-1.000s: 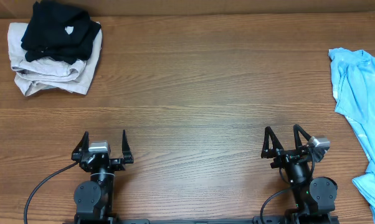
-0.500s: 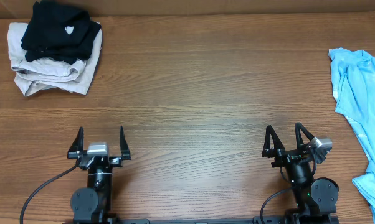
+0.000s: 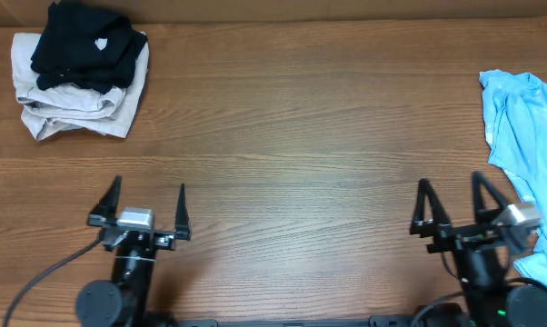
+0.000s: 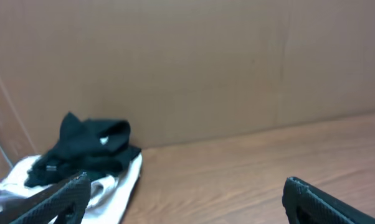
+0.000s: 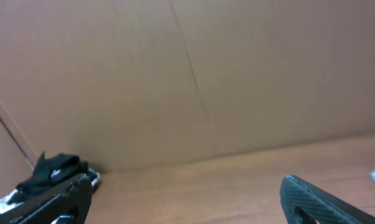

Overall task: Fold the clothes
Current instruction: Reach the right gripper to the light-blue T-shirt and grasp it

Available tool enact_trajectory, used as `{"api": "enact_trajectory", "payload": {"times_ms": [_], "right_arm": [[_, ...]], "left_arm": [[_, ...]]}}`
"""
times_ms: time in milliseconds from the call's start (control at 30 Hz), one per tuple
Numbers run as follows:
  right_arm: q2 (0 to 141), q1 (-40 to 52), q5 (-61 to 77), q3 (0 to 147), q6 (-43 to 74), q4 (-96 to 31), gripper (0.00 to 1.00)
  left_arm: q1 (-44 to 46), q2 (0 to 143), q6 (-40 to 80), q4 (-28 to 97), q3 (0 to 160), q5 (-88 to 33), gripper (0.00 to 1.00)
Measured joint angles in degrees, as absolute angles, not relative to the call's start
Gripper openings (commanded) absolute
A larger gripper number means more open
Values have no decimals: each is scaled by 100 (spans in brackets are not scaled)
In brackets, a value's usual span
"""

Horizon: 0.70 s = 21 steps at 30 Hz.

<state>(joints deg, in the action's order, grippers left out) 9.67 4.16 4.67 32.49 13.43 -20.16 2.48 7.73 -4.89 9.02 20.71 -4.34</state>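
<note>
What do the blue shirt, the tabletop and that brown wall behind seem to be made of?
The blue T-shirt looks like soft matte cloth, probably cotton knit: it lies in rumpled folds. The tabletop is wood or wood-look laminate, with grain lines and slight sheen. The back wall seems cardboard: flat, dull brown, with crease lines.

black garment [image 3: 81, 44] atop cream garment [image 3: 74, 107].

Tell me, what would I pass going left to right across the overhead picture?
cream garment with the black garment piled on it → left claw, open → right claw, open → sky-blue T-shirt at the right edge.
</note>
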Motion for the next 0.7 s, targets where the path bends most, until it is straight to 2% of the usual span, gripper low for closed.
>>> {"api": "enact_trajectory", "payload": {"times_ms": [100,433,567,700], "right_arm": [[1710,416,412,4331,1275,-2676,100],[5203,416,165,8490,786,-5968,100],[6351,416,99,9485,460,-6272,100],[7096,401,-32,9655,274,-6213,100]], "left_arm": [[248,1404,-489,1245,2926,-537,100],[248,4466,-489,3739,6237,-814,100],[248,5527,-489,4244,7269,-893,100],[248,6145,-486,4261,7592,-945,100]]}}
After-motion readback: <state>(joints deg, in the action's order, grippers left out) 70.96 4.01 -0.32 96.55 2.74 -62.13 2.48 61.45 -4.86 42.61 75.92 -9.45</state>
